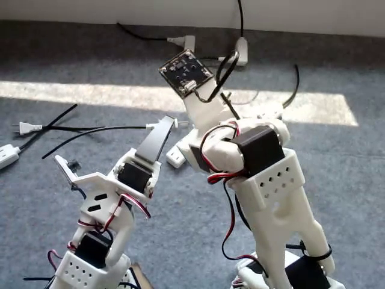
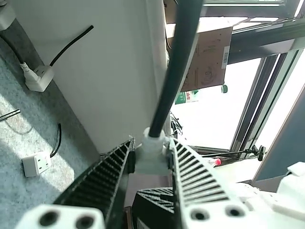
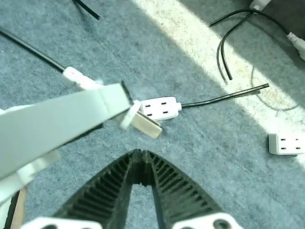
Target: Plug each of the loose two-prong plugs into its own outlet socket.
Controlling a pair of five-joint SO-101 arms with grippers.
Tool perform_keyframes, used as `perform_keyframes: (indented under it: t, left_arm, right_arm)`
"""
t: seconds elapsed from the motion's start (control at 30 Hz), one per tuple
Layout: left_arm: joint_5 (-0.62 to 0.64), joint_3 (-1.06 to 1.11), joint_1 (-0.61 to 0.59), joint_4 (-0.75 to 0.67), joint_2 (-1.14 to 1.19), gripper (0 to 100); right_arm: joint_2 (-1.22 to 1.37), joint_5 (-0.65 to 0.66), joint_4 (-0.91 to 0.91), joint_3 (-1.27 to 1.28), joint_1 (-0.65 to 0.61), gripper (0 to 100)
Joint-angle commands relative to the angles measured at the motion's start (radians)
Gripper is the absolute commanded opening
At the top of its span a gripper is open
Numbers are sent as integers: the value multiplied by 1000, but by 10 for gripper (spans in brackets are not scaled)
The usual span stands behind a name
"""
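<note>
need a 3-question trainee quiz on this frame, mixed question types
1. True or false: the right end effector is open.
2. What does the left end effector hold? A) a white plug on a black cable; B) a screwdriver; C) nothing.
3. Fill in: in the right wrist view, the outlet socket with a cable running from it lies on the grey ____.

Key: 1 false, its fingers are shut with nothing between them. 2 A. 3 carpet.

Grey carpet (image 1: 355, 192) (a sunlit band (image 1: 90, 96) across it) runs up to a white wall (image 1: 90, 9).
</note>
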Motion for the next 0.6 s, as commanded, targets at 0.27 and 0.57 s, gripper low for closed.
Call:
perform_keyframes:
  t: [0.27,0.57]
  left_arm:
    - [-81,-12,130,-11,-13,8]
    - [-109,-12,151,-11,-15,8]
  right_arm:
    - [24,-69,-140,-2,19,6]
    - [217,8,-260,-13,147,6]
